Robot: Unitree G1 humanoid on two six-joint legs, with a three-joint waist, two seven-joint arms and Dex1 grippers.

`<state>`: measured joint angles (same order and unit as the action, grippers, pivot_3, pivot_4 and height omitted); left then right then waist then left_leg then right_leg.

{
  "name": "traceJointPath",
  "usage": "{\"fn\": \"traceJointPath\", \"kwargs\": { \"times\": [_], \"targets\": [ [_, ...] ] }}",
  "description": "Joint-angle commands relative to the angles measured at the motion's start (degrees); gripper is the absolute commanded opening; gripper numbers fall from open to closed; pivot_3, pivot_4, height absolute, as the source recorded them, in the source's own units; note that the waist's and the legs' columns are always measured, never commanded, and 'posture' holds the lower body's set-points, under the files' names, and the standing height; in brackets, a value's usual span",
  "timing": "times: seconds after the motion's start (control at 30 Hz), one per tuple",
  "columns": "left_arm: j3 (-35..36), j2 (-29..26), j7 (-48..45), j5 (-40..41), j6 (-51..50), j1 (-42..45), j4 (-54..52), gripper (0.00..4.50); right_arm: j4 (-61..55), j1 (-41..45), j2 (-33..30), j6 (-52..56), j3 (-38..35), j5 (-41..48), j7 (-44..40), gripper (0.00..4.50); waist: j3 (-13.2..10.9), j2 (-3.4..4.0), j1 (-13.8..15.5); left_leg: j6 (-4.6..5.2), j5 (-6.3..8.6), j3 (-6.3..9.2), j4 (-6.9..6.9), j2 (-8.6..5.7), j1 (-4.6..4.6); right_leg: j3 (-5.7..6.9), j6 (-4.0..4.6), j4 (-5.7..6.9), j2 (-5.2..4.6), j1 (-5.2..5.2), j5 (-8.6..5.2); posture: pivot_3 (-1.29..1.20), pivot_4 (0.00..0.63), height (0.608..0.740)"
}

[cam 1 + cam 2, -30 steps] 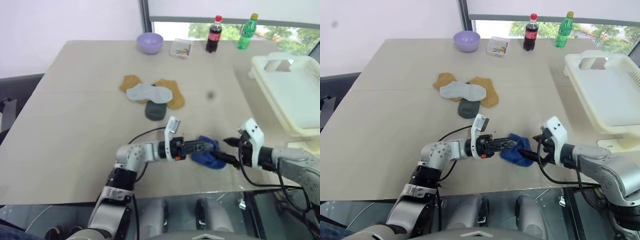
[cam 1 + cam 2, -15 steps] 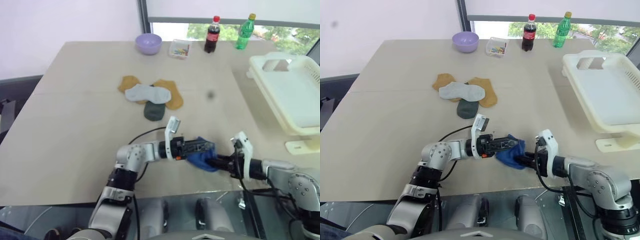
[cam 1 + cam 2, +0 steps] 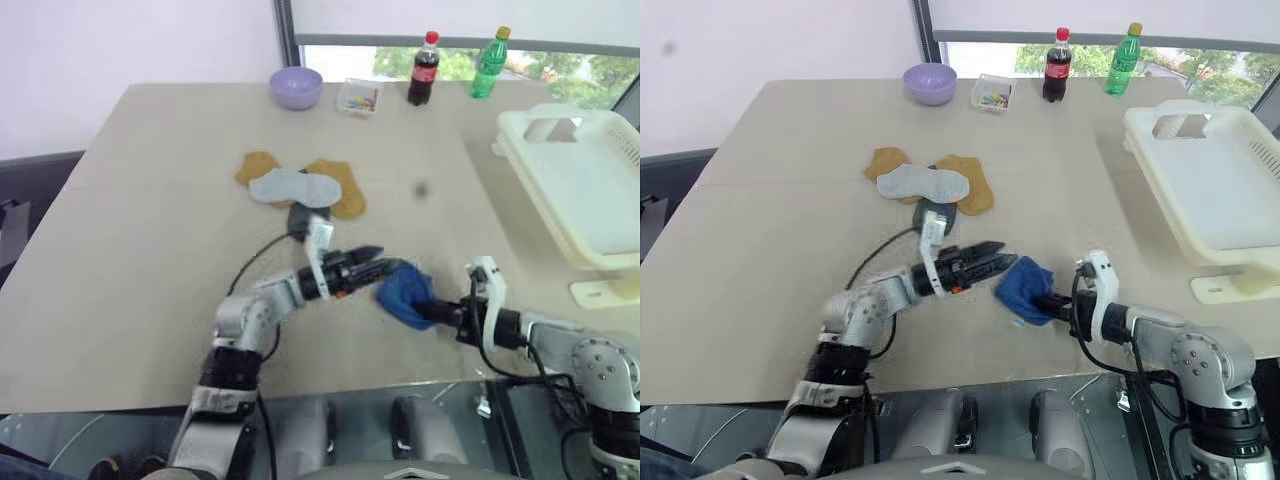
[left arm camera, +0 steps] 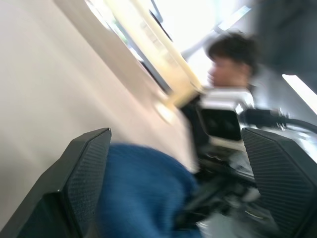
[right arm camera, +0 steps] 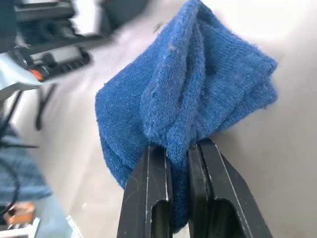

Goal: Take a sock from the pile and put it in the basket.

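Right wrist view: the right gripper [image 5: 178,148] is pinched tight on a crumpled blue knitted sock [image 5: 198,89], its arm reaching low across the beige worktop [image 3: 150,260]. Just beside the sock, the left gripper [image 3: 372,264] points level toward it, fingers spread apart. Farther off lies the pile of mustard, grey and dark green socks [image 3: 297,190]; the cream-white slotted plastic basket [image 3: 590,190] sits at the right edge.

five socks [image 3: 297,187], two bottles [image 3: 422,68], one basket [image 3: 585,190], one lilac bowl [image 3: 296,86], one small clear box [image 3: 359,97]
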<state>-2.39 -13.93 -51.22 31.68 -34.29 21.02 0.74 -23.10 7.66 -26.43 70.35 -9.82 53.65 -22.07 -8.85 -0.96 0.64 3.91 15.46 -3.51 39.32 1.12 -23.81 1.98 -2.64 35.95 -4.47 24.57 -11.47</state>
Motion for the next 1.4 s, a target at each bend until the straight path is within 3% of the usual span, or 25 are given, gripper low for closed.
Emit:
{"fn": "traceJointPath", "kwargs": {
  "times": [0.03, 0.17, 0.33, 0.6, 0.87, 1.07, 1.33, 1.4],
  "targets": [
    [-5.05, -4.09, -2.71, -13.10, 22.85, -4.26, -1.21, 4.50, 1.16, 2.99, -0.55, -3.13, -2.86, -1.90, 1.80, 0.05, 0.04, 0.06, 0.19, 0.00, 0.00, -0.01, 0.00, 0.00, 0.01, -0.01, 0.00, 0.00, -0.01, -0.01, 0.00, 0.00, 0.150, 0.733],
    [-7.60, -3.99, -1.65, -19.47, 35.98, -5.28, 4.61, 4.50, 3.83, 7.63, 0.23, -7.09, -3.42, -5.52, 4.09, 0.05, 0.05, 0.10, 0.39, 0.01, 0.01, -0.08, 0.00, -0.06, 0.00, -0.02, 0.00, -0.03, -0.13, 0.02, 0.00, 0.00, 0.150, 0.733],
    [-9.49, 1.14, 0.13, -22.26, 45.41, -2.21, 11.68, 4.50, -0.29, 12.24, 1.39, -3.05, -4.19, -0.60, 5.78, 0.05, 0.05, 0.11, 0.28, 0.07, 0.03, -0.08, 0.00, -0.08, -0.06, 0.03, -0.01, -0.04, -0.19, 0.06, 0.01, 0.00, 0.150, 0.733],
    [-9.90, 9.38, 1.31, -22.63, 51.36, 6.77, 23.48, 4.50, -3.73, 15.71, -6.54, 2.43, -7.88, 2.90, 6.61, 0.05, 0.04, 0.10, 0.24, 0.15, 0.08, -0.09, 0.05, -0.11, -0.13, 0.08, -0.27, -0.05, -0.19, 0.08, 0.16, 0.00, 0.150, 0.733],
    [-9.53, 16.05, 3.61, -23.28, 52.41, 15.44, 31.22, 4.50, 10.04, 24.11, -13.90, 4.41, -21.50, 5.28, 8.65, 0.05, 0.03, 0.08, 0.30, 0.19, 0.09, -0.10, 0.06, -0.12, -0.17, 0.07, -0.30, -0.06, -0.16, 0.08, 0.17, 0.00, 0.150, 0.733],
    [-10.85, 18.92, 2.64, -23.68, 52.04, 17.81, 32.06, 4.50, 27.41, 29.83, -16.66, 0.11, -29.88, 0.62, 14.82, 0.05, 0.03, 0.08, 0.24, 0.27, 0.14, -0.19, 0.05, -0.13, -0.17, 0.01, -0.31, -0.07, -0.16, 0.09, 0.18, 0.00, 0.150, 0.733],
    [-12.65, 18.33, 1.69, -24.60, 52.77, 14.64, 30.68, 4.50, 47.39, 33.16, -18.52, -7.63, -35.15, -5.45, 18.71, 3.83, 0.07, 0.19, 0.09, 0.30, 0.16, -0.44, 0.01, -0.11, -0.06, -0.25, -0.33, -0.07, -0.12, 0.11, 0.18, 0.00, 0.150, 0.733],
    [-12.54, 18.12, 1.81, -24.56, 52.59, 14.14, 30.44, 4.50, 49.03, 32.81, -18.29, -9.97, -35.32, -7.63, 20.78, 4.42, 0.06, 0.21, 0.01, 0.30, 0.16, -0.50, 0.00, -0.07, -0.04, -0.32, -0.33, -0.07, -0.09, 0.12, 0.19, 0.00, 0.150, 0.733]
  ]
}}
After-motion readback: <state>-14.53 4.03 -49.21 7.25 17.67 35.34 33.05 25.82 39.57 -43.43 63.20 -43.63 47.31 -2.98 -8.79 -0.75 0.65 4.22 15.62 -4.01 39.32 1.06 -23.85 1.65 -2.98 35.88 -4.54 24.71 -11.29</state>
